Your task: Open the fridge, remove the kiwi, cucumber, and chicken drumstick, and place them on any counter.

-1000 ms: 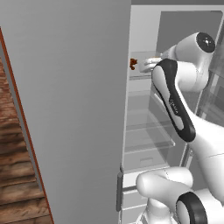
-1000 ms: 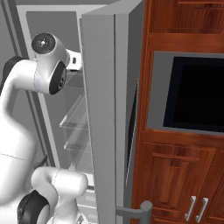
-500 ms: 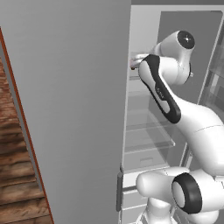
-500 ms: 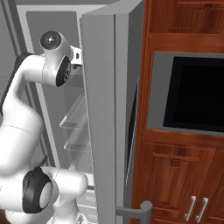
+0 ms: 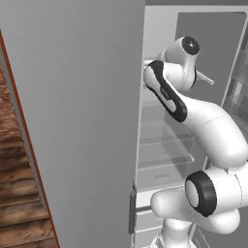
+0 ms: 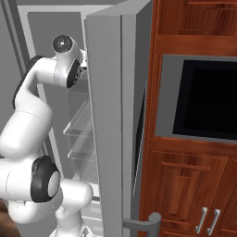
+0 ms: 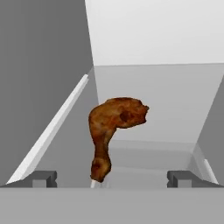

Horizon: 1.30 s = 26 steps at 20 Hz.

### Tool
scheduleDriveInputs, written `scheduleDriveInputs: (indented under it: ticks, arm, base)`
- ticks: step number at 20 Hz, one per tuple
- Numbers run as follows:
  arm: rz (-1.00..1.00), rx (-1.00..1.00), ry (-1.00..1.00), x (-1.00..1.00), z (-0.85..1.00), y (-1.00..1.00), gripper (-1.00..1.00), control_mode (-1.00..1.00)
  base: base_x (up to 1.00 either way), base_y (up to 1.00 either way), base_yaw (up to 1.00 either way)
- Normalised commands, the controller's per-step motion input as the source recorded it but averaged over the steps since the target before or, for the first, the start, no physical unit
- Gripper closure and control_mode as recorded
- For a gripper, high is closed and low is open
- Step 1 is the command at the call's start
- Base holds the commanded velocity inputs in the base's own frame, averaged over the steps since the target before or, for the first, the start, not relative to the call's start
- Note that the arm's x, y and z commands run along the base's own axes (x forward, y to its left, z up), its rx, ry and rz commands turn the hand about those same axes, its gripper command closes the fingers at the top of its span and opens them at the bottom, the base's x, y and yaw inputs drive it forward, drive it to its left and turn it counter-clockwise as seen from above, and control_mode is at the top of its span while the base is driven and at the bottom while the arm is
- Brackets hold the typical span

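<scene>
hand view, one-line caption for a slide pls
Open gripper lined up on a reddish-brown chicken drumstick lying on a clear fridge shelf.

There are no words, numbers, labels or signs to read anywhere except a small white logo on the robot arm. The fridge [image 5: 87, 121] door is plain grey, the dark oven window [image 6: 208, 99] is blank, and the wood cabinets [image 6: 185, 194] have nothing written on them.

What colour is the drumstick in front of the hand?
Reddish-brown chicken drumstick, darker in patches; it shows best in the hand view.
</scene>
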Motion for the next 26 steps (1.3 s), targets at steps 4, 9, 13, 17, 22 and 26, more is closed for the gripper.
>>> scheduleDriveInputs:
  ticks: [4,9,13,17,22,26]
  arm:
    - [0.00,0.00,0.00,0.45,-0.12,0.00,-1.00,-1.00]
    - [0.00,0.00,0.01,0.36,-0.01,0.01,-1.00,-1.00]
    - [0.00,0.00,0.12,0.43,0.00,0.14,-1.00,-1.00]
    - [0.00,0.00,0.16,0.51,0.00,0.05,-1.00,-1.00]
    - [0.01,-0.01,0.21,0.57,-0.02,0.00,-1.00,-1.00]
    - [0.04,0.00,0.17,0.77,0.00,0.00,-1.00,-1.00]
  base:
    - [0.00,0.00,0.00]
    - [0.00,0.00,0.00]
    - [0.00,0.00,0.00]
    - [0.00,0.00,0.00]
    - [0.00,0.00,0.00]
    - [0.00,0.00,0.00]
